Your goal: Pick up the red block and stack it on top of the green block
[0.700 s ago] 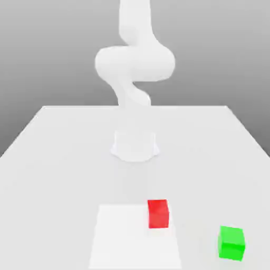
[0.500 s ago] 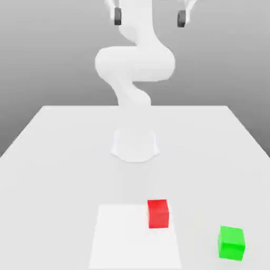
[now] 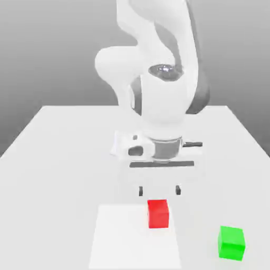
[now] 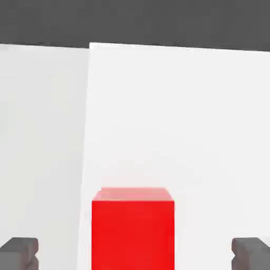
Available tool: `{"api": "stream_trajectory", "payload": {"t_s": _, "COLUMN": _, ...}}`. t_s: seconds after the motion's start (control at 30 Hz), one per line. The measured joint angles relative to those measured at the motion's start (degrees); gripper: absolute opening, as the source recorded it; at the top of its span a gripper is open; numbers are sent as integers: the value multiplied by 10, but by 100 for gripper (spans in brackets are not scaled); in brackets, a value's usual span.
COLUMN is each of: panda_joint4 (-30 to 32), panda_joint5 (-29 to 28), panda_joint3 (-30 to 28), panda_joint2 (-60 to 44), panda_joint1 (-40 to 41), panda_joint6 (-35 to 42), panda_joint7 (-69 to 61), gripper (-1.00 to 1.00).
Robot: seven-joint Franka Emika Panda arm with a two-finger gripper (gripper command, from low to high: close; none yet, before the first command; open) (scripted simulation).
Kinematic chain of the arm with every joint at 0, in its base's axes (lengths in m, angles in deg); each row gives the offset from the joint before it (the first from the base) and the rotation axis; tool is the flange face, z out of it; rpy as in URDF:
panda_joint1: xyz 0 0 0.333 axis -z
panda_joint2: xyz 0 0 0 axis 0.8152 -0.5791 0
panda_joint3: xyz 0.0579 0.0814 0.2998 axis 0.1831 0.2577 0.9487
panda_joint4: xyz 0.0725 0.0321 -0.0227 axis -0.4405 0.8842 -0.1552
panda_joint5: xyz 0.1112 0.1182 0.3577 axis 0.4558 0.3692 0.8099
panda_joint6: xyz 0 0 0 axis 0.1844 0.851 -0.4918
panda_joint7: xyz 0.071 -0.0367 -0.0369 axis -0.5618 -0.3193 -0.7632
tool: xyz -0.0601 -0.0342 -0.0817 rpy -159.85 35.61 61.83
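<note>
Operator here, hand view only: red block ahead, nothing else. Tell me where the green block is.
Observer: The green block sits on the table, toward the exterior view's right of the red block and nearer that camera.
Operator: Report whether they touch.
Observer: They are apart, with bare table between them.
Operator: Give me the gripper's height.
Observer: The gripper hangs open just above the red block, not yet around it.
</note>
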Motion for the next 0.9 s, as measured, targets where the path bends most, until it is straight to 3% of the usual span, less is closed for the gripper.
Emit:
{"api": "stream_trajectory", "payload": {"t_s": 0.13, "panda_joint4": -9, "panda_joint5": -38, "panda_joint3": -31, "panda_joint2": -77, "panda_joint1": -22, "panda_joint6": -65, "panda_joint7": 28, "gripper": 0}}
{"api": "stream_trajectory", "payload": {"t_s": 0.17, "panda_joint4": -11, "panda_joint5": -45, "panda_joint3": -41, "panda_joint2": -93, "panda_joint1": -30, "panda_joint6": -79, "panda_joint7": 32, "gripper": -100}}
{"api": "stream_trajectory", "payload": {"t_s": 0.4, "panda_joint4": -12, "panda_joint5": -47, "panda_joint3": -42, "panda_joint2": -96, "panda_joint1": -31, "panda_joint6": -81, "panda_joint7": 35, "gripper": -100}}
{"api": "stream_trajectory", "payload": {"t_s": 0.67, "panda_joint4": 2, "panda_joint5": 16, "panda_joint3": -17, "panda_joint2": 32, "panda_joint1": -24, "panda_joint6": 33, "panda_joint7": -5, "gripper": -100}}
{"api": "stream_trajectory", "payload": {"t_s": 0.8, "panda_joint4": -46, "panda_joint5": 14, "panda_joint3": 10, "panda_joint2": 19, "panda_joint1": -19, "panda_joint6": 72, "panda_joint7": 59, "gripper": -100}}
{"api": "stream_trajectory", "payload": {"t_s": 0.9, "panda_joint4": -89, "panda_joint5": 7, "panda_joint3": 27, "panda_joint2": -1, "panda_joint1": -62, "panda_joint6": 97, "panda_joint7": 119, "gripper": -100}}
